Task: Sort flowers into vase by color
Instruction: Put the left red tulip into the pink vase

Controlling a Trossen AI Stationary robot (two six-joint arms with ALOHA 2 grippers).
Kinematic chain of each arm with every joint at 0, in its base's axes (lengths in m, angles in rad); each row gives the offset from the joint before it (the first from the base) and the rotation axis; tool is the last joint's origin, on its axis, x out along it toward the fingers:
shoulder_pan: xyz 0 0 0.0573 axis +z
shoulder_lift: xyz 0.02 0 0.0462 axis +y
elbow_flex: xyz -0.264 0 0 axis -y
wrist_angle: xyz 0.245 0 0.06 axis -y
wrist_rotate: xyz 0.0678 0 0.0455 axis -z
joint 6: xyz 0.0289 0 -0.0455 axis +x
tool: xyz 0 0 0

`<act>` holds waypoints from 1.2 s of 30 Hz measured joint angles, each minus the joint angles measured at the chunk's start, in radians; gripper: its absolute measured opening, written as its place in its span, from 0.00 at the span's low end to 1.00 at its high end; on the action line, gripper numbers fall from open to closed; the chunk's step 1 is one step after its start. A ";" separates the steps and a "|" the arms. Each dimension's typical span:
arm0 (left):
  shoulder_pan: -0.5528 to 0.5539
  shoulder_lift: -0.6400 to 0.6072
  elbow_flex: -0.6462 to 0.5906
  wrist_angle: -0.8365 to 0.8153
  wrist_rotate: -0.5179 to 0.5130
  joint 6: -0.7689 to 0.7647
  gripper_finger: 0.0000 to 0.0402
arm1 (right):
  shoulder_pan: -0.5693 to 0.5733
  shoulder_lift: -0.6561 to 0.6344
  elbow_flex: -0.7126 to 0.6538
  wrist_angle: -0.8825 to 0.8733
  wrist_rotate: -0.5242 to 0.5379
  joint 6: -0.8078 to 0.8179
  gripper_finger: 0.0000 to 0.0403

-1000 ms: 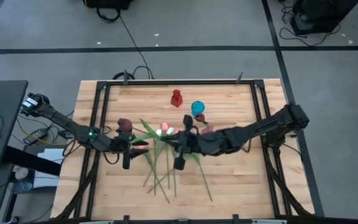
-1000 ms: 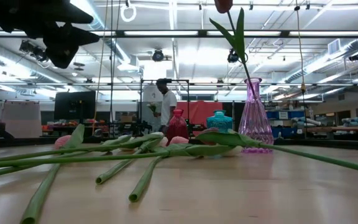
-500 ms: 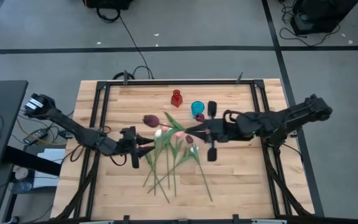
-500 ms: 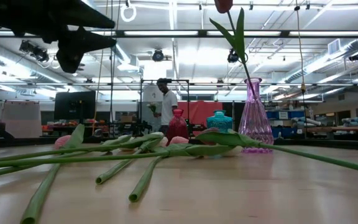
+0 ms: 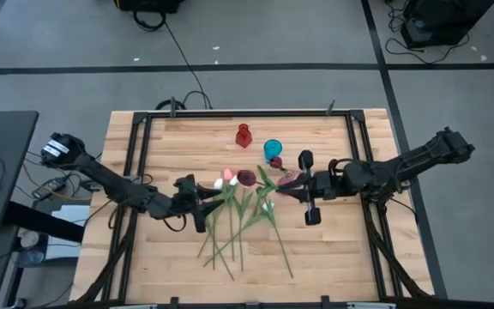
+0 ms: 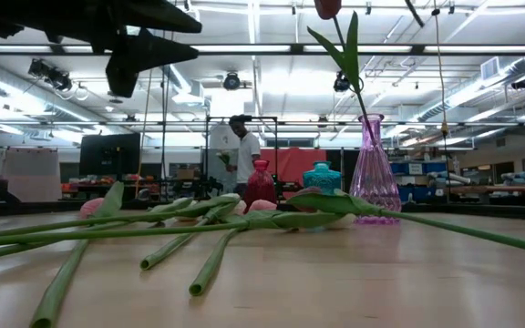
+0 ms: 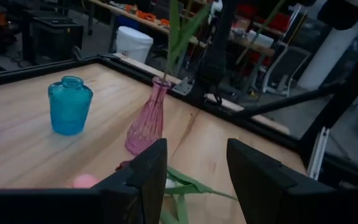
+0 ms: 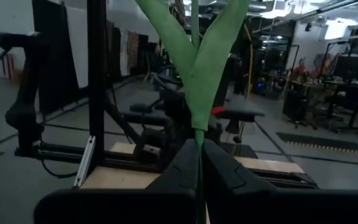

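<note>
My right gripper [image 5: 283,184] hovers right of centre, shut on a flower with a dark maroon head [image 5: 245,178]. Just behind it stands the pink vase [image 6: 373,173] with one maroon flower [image 6: 328,7] upright in it. Several flowers [image 5: 234,225] lie crossed on the table's middle, stems flat on the wood, with pink [image 5: 228,176] and white [image 5: 267,206] heads. My left gripper [image 5: 213,198] hangs open and level above the pile's left side; nothing is between its fingers [image 7: 194,180]. My right gripper pinches the flower's thin green stem [image 8: 198,140] between its two fingers, just below where the two leaves [image 8: 194,56] split off. The fingers come level from the table's right side. The flower is lifted clear, reaching from the fingertips toward the table's left.
A red vase [image 5: 243,135] and a blue vase [image 5: 273,150] stand at the far middle, both without flowers. Black frame rails [image 5: 140,154] run along the table's sides. Bare wood lies at the near edge. A person [image 6: 242,150] stands far off in the room.
My right gripper has drawn back toward the table's right edge, carrying the maroon flower from above the pile's left side to its right. My left gripper has moved toward the right, over the pile's left edge, still open.
</note>
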 joint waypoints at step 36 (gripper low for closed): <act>-0.034 0.539 0.517 0.009 0.052 0.158 0.43 | 0.129 0.478 -0.038 0.673 0.282 -0.082 0.04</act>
